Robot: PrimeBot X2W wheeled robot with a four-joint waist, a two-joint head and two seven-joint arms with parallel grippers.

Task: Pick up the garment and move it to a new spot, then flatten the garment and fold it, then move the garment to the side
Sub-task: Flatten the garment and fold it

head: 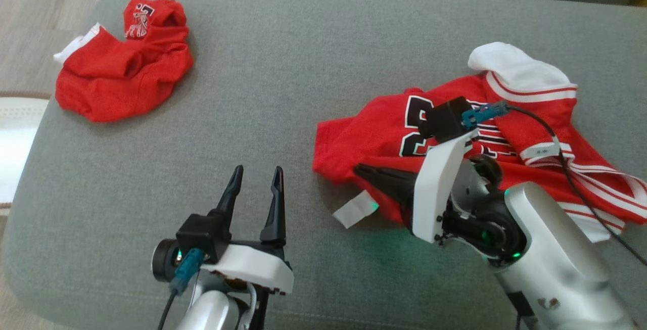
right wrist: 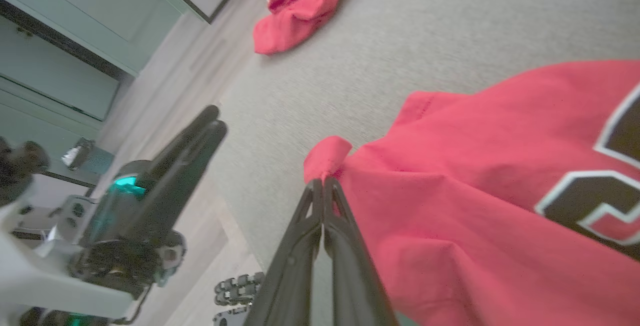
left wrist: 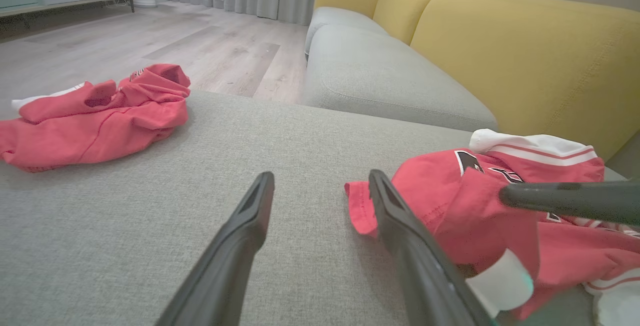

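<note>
The garment point(head: 384, 133) is a red jersey with a black number and white trim, lying crumpled on the right of the grey cushion point(head: 283, 92). My right gripper point(head: 360, 171) lies low over its near left edge, fingers pressed together. In the right wrist view the right gripper point(right wrist: 320, 183) pinches a small fold of the jersey point(right wrist: 475, 166) at its hem. My left gripper point(head: 257, 173) stands open on bare cushion just left of the jersey, holding nothing. In the left wrist view the left gripper point(left wrist: 320, 181) has the jersey's corner point(left wrist: 450, 201) beside its right finger.
A second red garment point(head: 121, 77) lies bunched at the cushion's far left corner. A white tag point(head: 354, 208) pokes out under the jersey's near edge. A yellow sofa back point(left wrist: 525, 51) rises behind the jersey. Wooden floor point(left wrist: 175, 41) lies beyond the cushion's edge.
</note>
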